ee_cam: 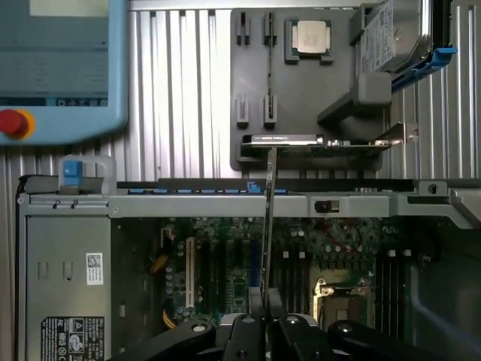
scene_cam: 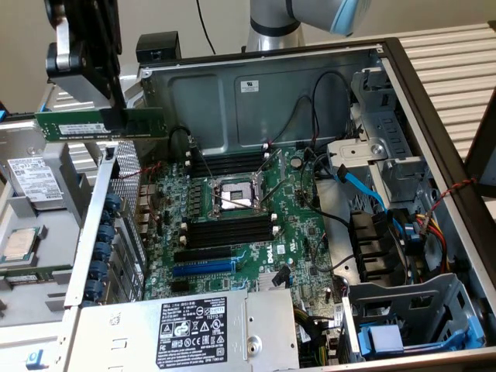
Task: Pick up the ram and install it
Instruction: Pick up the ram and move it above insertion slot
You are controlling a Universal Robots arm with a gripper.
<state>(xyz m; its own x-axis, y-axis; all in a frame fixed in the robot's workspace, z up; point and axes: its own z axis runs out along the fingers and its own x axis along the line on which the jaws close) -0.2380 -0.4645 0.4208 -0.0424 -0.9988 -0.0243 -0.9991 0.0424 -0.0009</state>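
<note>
While gripped at mid-length by the closed end effector (scene_cam: 115, 120), the ram (scene_cam: 74, 126) hangs level, long edge down, above the open computer case's (scene_cam: 232, 97) side wall at the exterior view's left, well above the motherboard (scene_cam: 298, 225).

The case (scene_cam: 232, 101) lies open with its green motherboard (scene_cam: 302, 225) facing up. A bare CPU socket (scene_cam: 235, 195) sits between two banks of black slots (scene_cam: 229, 231), and a blue slot (scene_cam: 203, 267) lies nearer the labelled power supply (scene_cam: 186, 329). Beside the case, a hard drive (scene_cam: 35, 178) and a loose processor (scene_cam: 21, 244) rest on a dark tray (ee_cam: 301, 90). A pendant (ee_cam: 60, 68) with a red button (ee_cam: 11, 122) lies near it.
</note>
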